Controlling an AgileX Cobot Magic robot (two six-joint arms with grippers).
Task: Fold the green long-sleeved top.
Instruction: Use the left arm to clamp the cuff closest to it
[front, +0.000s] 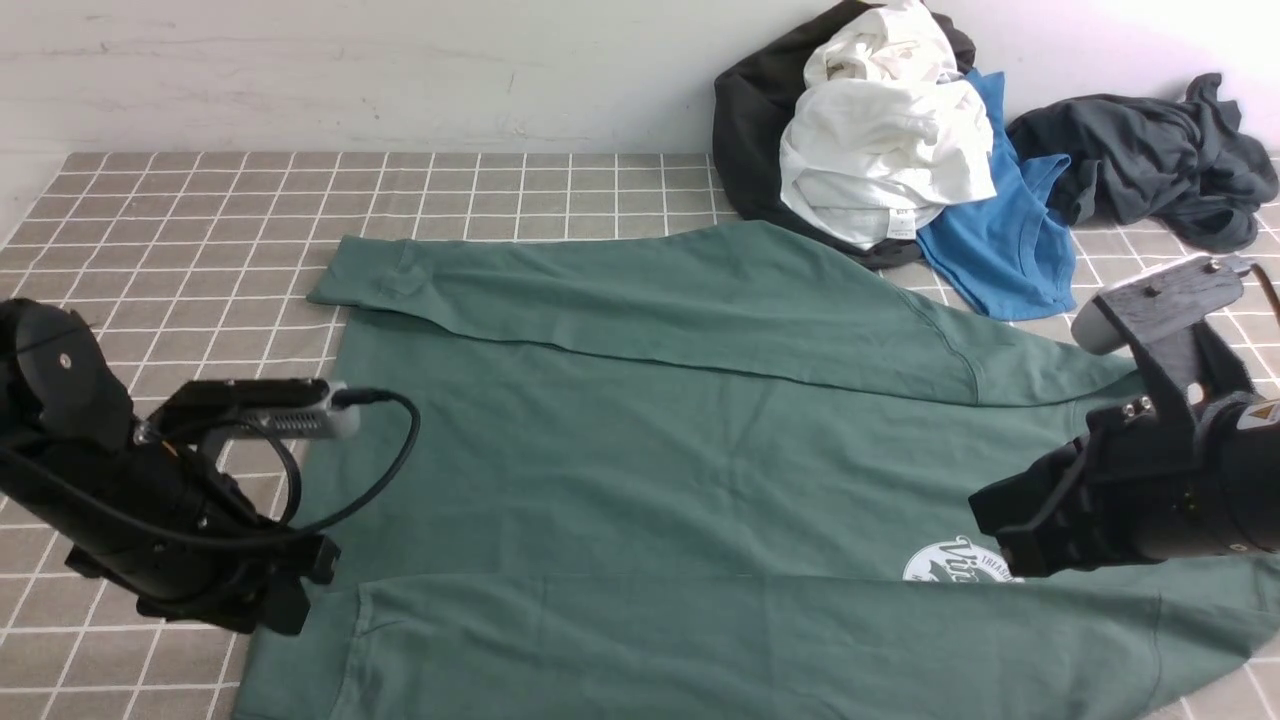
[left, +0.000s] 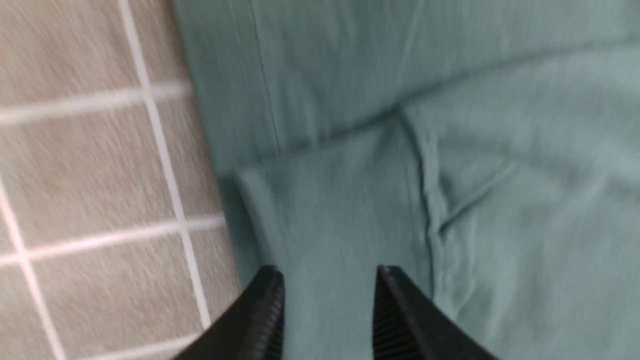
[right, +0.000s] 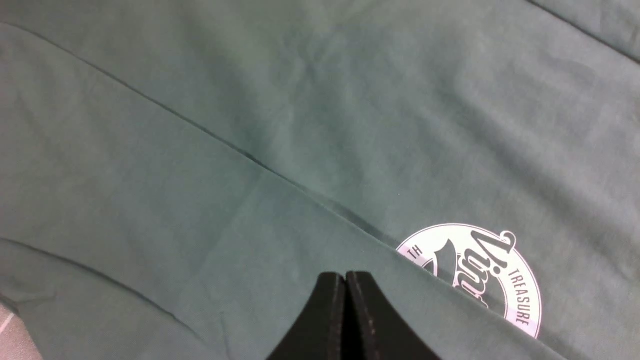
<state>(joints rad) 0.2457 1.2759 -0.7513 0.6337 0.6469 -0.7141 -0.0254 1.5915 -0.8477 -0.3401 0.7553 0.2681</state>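
Front view: the top (front: 640, 460) lies flat and sideways on the tiled worktop (front: 200, 220), with the far sleeve (front: 640, 300) and the near sleeve (front: 700, 640) both laid across the body. The sleeve step looks done, and a fold of the body is probably next. The left gripper (front: 290, 590) sits at the top's left edge. The right gripper (front: 1000, 535) hangs over the logo (front: 950, 562).

Left wrist view: though blurred, this shows the jaws apart with a clear gap. They are just above the cuff (left: 325, 200) and I see nothing clamped in them.

Right wrist view: the jaws are pressed together and empty, above the near sleeve's edge beside the logo.

The next move calls for the right jaws to open. Each gripper would then need to pinch all layers at one edge, so the sleeves carry over with the body.
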